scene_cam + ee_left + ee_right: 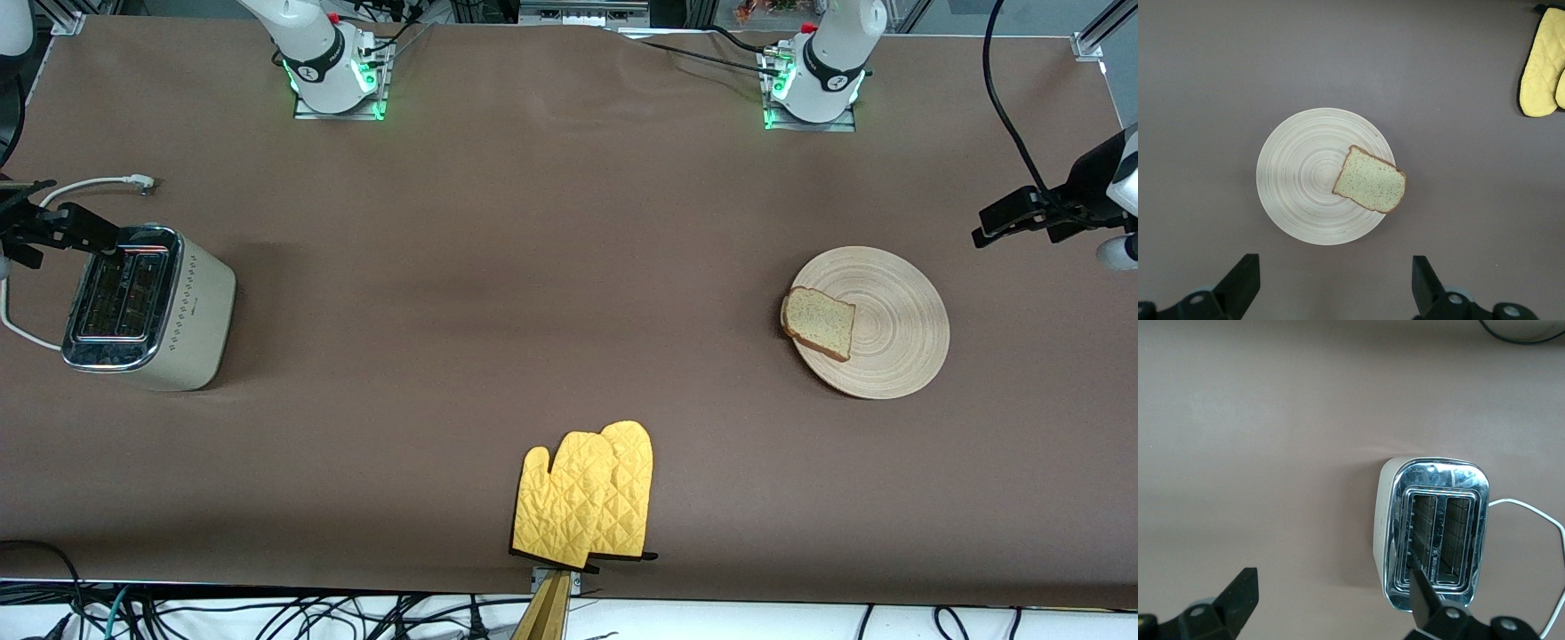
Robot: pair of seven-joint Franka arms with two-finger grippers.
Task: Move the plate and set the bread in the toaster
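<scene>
The plate, round pale wood with ringed grain, lies toward the left arm's end of the table, and the bread, a speckled beige slice with a brown crust, rests on it, one corner hanging over the rim on the side toward the toaster. The toaster, cream with a chrome top, two empty slots and a dotted side, stands at the right arm's end, its white cord trailing. The left gripper hangs spread and empty above the table just beside the plate, and the right gripper hangs spread and empty over the toaster's edge; yellow mitts lie nearest the camera.
</scene>
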